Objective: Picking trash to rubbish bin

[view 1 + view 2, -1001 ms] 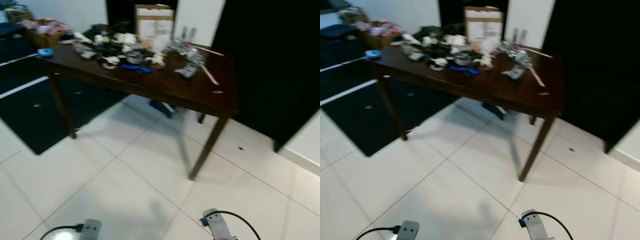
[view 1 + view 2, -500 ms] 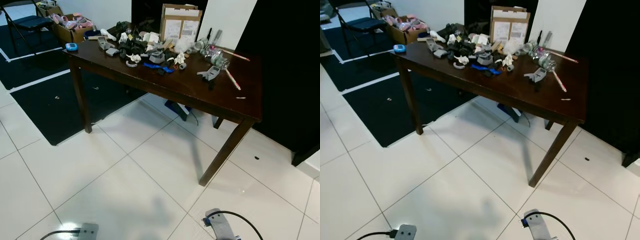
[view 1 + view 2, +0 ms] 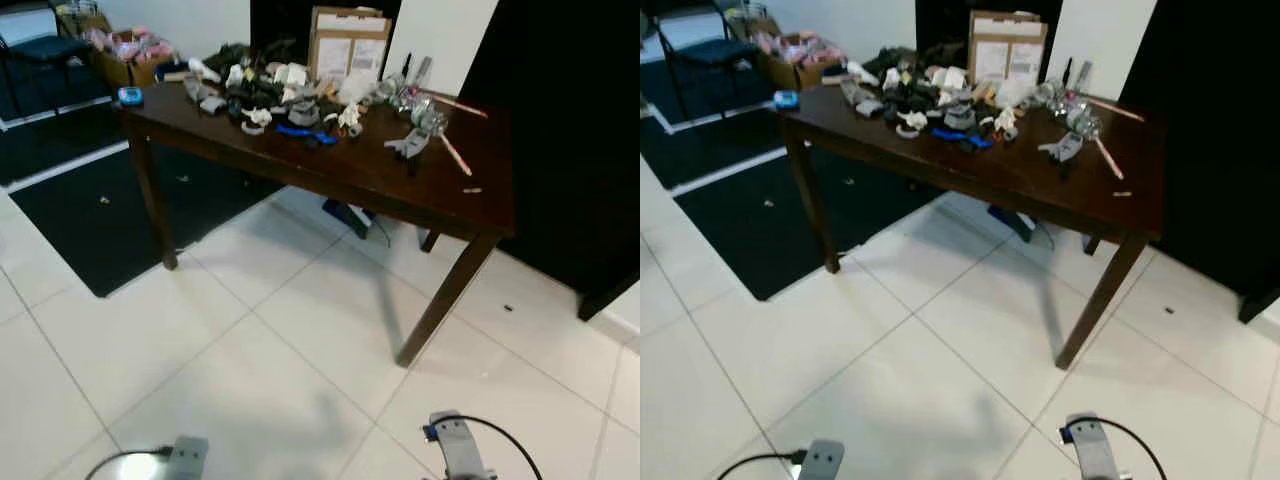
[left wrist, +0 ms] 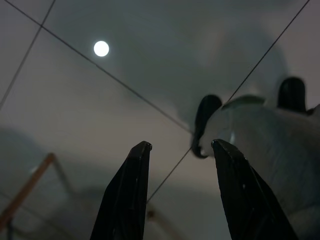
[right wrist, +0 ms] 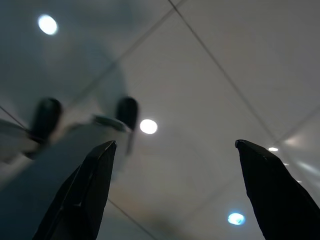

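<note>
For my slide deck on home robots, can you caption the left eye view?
Dark wooden table cluttered with small items and a cardboard box, standing on white tiled floor.

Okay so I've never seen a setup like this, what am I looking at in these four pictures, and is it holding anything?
A wheeled two-armed robot took these. The two wide pictures come from cameras in its head, looking down at a white tiled floor and a dark wooden table piled with small clutter, with a cardboard box at the back. The two dim pictures come from cameras on its wrists, looking along each hand's two black fingers at the floor. The left hand and the right hand are both open and hold nothing.
</note>
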Motion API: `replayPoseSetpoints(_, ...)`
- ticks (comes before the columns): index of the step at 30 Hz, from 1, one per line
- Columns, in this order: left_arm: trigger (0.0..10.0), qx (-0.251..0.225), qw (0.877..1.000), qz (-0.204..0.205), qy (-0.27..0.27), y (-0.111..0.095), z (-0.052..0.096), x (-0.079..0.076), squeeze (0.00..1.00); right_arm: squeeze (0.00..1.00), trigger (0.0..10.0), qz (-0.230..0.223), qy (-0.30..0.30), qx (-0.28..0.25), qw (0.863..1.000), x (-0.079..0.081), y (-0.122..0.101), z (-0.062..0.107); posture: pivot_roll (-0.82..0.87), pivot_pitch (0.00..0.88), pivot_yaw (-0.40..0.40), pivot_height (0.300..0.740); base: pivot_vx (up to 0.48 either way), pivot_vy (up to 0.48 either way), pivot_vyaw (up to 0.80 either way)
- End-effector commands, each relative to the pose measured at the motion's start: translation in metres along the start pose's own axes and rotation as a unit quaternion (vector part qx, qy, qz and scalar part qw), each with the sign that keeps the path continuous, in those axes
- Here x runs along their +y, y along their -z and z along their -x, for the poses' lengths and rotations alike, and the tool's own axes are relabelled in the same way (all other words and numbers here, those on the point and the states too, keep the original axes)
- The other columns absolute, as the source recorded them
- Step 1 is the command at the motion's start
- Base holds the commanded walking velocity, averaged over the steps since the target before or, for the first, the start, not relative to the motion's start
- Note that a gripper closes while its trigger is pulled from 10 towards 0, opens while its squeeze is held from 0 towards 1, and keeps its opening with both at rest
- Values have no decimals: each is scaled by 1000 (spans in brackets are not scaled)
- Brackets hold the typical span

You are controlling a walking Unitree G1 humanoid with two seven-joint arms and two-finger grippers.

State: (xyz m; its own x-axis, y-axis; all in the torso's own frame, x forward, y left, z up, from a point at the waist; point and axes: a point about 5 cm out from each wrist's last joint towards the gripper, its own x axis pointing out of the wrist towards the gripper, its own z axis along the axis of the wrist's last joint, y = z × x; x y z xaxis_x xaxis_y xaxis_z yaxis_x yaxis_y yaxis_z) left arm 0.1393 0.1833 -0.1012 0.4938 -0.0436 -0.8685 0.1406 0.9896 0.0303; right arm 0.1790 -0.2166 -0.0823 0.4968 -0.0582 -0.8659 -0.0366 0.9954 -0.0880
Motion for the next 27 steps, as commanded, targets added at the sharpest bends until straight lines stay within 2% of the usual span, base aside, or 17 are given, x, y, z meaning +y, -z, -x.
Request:
replayPoseSetpoints(1, 10000, 27, 999, -25, -5, 12, 4, 14, 0, 0, 10000, -41, -4, -5, 999, 9, 4, -1, 98, 64, 14, 740, 0, 0, 0)
replayPoseSetpoints(7, 10000, 19, 998, -61, -14, -2, 5, 34, 0, 0, 10000, -69, -23, -16, 997, 29, 3, -2, 52, 65, 79, 740, 0, 0, 0)
replayPoseSetpoints(14, 10000, -1, 997, -69, -27, -20, 3, 40, 0, 0, 10000, -53, -28, -7, 998, 31, 9, -1, 61, 69, 58, 740, 0, 0, 0)
replayPoseSetpoints(16, 10000, -29, 998, -34, -49, -34, 2, 44, 0, 0, 10000, -32, -27, 5, 999, 29, 16, 0, 83, 81, 18, 740, 0, 0, 0)
replayPoseSetpoints(20, 10000, -37, 998, -13, -56, -36, 2, 46, 0, 0, 10000, -17, -30, 10, 999, 28, 18, 0, 86, 92, -8, 740, 0, 0, 0)
replayPoseSetpoints(22, 10000, -26, 998, -19, -60, -30, 3, 46, 0, 0, 10000, -11, -33, 7, 999, 25, 16, 0, 101, 89, -16, 740, 0, 0, 0)
replayPoseSetpoints(24, 10000, -17, 998, -7, -52, -24, 3, 43, 0, 0, 10000, 6, -31, 8, 999, 22, 14, 0, 110, 82, -18, 740, 0, 0, 0)
replayPoseSetpoints(27, 10000, -12, 999, 13, -41, -18, 3, 39, 0, 0, 10000, 9, -27, 4, 1000, 19, 8, -1, 136, 84, -22, 740, 0, 0, 0)
